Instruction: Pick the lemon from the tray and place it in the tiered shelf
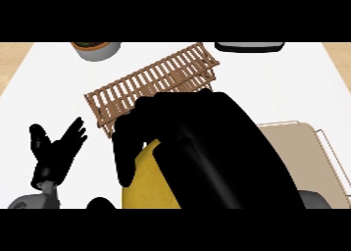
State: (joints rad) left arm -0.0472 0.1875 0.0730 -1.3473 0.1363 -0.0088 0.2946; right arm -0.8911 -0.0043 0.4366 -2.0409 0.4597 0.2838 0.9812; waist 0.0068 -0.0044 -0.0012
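Fingers of black right hand curled round yellow lemon, just below brown slatted wooden shelf; left hand fingers spread, w/ nothing held.

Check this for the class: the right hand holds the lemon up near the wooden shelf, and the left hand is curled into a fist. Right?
Not quite. In the head view the left hand is open, fingers spread, not a fist. The right hand does hold the lemon near the wooden shelf.
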